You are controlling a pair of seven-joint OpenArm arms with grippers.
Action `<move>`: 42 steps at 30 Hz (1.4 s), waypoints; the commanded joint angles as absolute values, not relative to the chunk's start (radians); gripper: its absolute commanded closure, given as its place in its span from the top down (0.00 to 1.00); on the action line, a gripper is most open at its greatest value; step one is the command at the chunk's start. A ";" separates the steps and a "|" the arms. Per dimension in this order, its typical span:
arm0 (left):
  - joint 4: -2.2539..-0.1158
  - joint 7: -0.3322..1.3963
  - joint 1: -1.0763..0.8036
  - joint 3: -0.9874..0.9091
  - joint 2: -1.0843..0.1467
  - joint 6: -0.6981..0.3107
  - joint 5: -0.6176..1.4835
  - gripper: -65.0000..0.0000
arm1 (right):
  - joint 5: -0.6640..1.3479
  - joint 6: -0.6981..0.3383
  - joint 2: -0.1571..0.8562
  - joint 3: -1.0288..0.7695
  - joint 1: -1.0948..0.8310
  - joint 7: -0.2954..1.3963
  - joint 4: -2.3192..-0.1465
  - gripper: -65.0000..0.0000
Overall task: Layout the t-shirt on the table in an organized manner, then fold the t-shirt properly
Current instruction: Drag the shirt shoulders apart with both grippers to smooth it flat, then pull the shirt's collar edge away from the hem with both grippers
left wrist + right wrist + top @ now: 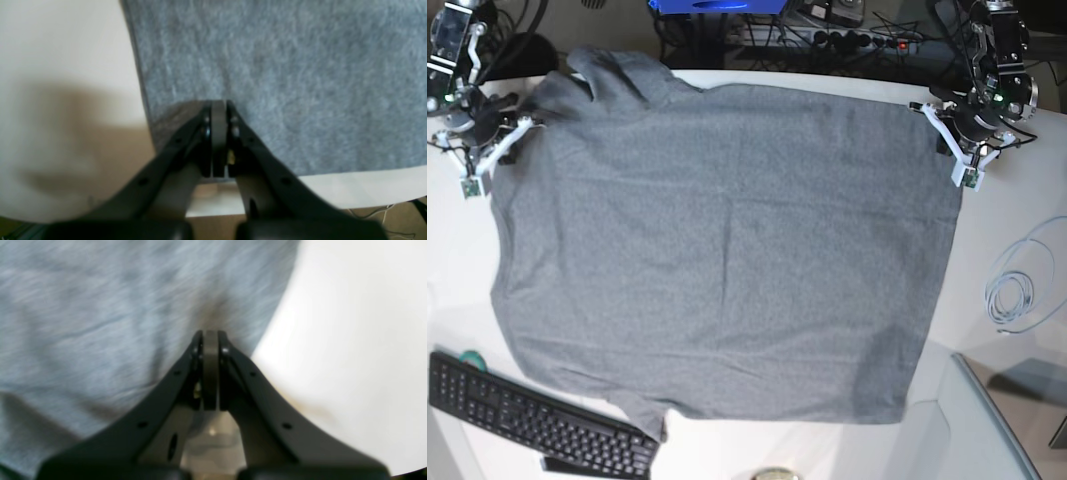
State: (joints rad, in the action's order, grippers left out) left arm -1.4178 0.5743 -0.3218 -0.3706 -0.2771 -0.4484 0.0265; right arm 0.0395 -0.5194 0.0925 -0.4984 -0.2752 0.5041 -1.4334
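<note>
Evidently t-shirt [727, 250] spread flat on table [1007, 200]; no writing legible.

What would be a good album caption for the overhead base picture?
Two closed grippers, left and right, hover above a grey t-shirt spread over a white table.

A black keyboard [537, 420] lies at an angle in the near left corner of the base view, with a small green round thing [469, 357] just beside its upper edge. A coil of pale cable [1010, 297] lies on the right side. Along the far edge sit a blue box [717, 6] and a power strip [847, 40] among tangled dark cables.
</note>
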 commanded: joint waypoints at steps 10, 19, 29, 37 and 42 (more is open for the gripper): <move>-1.633 0.576 -0.407 -0.535 -0.265 -0.449 0.139 0.00 | -0.054 -0.529 0.065 -0.512 -0.231 0.486 -1.566 0.01; -1.558 0.651 -0.464 -0.849 -0.266 -0.608 0.397 0.00 | 0.177 -0.532 -0.033 -0.568 -0.409 0.487 -1.862 0.32; -1.339 0.530 -0.403 -0.865 -0.259 -0.698 0.397 0.94 | 0.328 -0.651 -0.033 -0.576 -0.512 0.487 -1.867 0.65; -1.241 0.535 -0.340 -0.805 -0.243 -0.698 0.390 0.66 | 0.325 -0.668 -0.025 -0.576 -0.509 0.487 -1.845 0.65; -1.207 0.532 -0.337 -0.743 -0.228 -0.698 0.390 0.63 | 0.329 -0.685 -0.025 -0.581 -0.506 0.484 -1.771 0.65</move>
